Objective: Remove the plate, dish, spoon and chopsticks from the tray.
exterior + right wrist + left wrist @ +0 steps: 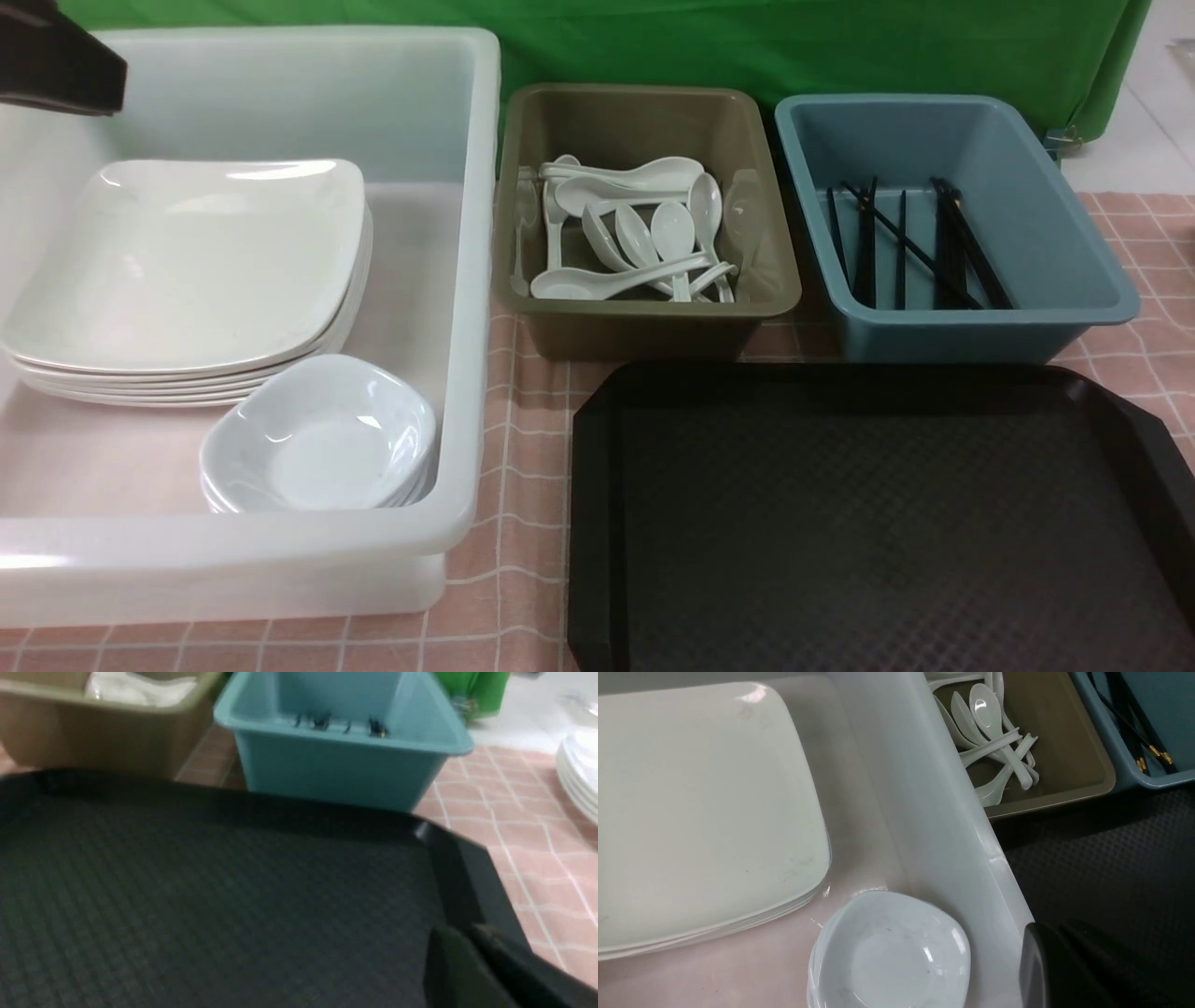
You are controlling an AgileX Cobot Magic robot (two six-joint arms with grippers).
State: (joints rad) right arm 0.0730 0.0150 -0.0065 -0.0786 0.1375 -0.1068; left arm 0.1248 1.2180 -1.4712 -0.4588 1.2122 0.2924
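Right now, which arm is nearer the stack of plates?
Left. Its arm hangs over the white bin just beyond the plates. The right gripper is over the tray's right corner, far from them.

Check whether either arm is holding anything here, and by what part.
Nothing is visibly held. The dark fingers in the left wrist view and the fingers in the right wrist view show no object between them. The tray lies bare.

The black tray (878,523) lies bare. Plate (187,261) tops a stack, spoons (635,243) and chopsticks (910,243) fill separate bins.
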